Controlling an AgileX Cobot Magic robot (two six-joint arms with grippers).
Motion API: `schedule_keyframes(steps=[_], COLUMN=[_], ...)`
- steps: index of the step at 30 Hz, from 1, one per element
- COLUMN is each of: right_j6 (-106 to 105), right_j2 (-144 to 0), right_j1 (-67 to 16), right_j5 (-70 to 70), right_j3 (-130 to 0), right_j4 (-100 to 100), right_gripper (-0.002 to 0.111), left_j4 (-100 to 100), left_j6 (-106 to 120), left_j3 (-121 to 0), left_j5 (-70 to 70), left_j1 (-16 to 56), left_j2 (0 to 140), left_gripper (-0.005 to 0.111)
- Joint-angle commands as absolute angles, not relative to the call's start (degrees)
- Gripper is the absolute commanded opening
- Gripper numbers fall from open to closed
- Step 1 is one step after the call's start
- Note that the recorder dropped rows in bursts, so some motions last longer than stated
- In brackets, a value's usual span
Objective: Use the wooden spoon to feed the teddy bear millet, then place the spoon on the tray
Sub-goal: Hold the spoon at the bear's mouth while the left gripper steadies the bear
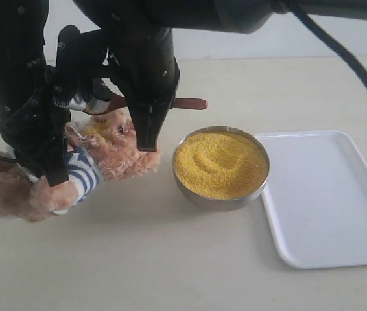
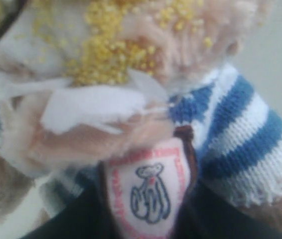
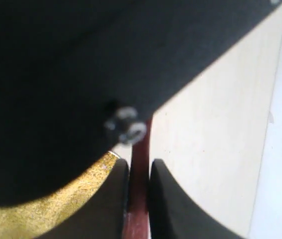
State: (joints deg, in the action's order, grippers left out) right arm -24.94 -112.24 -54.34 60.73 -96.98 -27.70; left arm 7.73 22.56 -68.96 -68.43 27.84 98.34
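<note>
Jaws of the right gripper (image 3: 138, 169) pinch the spoon (image 1: 190, 103) at the bear (image 1: 115, 155), millet (image 2: 106, 55) on its face, while the left gripper (image 1: 59, 165) holds the bear; feeding looks done, and the tray (image 1: 339, 246) at the bowl's (image 1: 219, 202) three o'clock awaits the spoon.

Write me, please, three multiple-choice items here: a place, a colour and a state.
1. In the exterior view, the flat white rectangular tray lies where from the round metal bowl? A) left B) right C) underneath
2. The fluffy light-brown teddy bear wears stripes of: A) red-green B) blue-white C) black-yellow
3. The dark reddish-brown wooden spoon is: A) on the tray B) in the bowl C) clamped by the right claw
B: it lies off the bowl's right side. B: the left wrist view shows both colours. C: its jaws pinch the handle.
</note>
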Motion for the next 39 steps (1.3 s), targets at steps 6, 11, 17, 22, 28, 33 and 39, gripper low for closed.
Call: schedule_keyframes(steps=[6,11,17,22,28,33,39], right_j6=[-21.3,-21.3,-19.6,-19.8,-19.8,-19.6,-18.8], right_j2=[-110.4,-110.4,-110.4,-110.4,-110.4,-110.4,-110.4], right_j1=[-56.4,-56.7,-56.7,-56.7,-56.9,-58.3,-59.3], right_j5=[55.2,54.5,52.1,51.5,50.8,50.5,50.3], right_j3=[-91.2,-91.2,-91.2,-91.2,-91.2,-90.6,-90.6], right_j4=[-35.2,-35.4,-36.8,-37.4,-38.0,-40.5,-41.2], right_gripper=[0.000,0.000,0.000,0.000,0.000,0.000,0.000], left_j4=[6.8,6.9,6.7,6.5,6.4,6.4,6.3], left_j6=[23.0,23.0,23.2,23.4,23.6,23.6,23.6], left_j3=[-69.2,-69.2,-69.2,-69.2,-69.2,-69.2,-69.2], left_j5=[-68.4,-68.7,-68.5,-68.4,-68.4,-68.4,-68.4], left_j1=[27.9,27.9,27.9,27.9,27.9,27.9,27.9], left_j2=[97.6,97.6,97.6,97.6,97.6,97.6,97.6], left_gripper=[0.004,0.004,0.004,0.004,0.004,0.004,0.004])
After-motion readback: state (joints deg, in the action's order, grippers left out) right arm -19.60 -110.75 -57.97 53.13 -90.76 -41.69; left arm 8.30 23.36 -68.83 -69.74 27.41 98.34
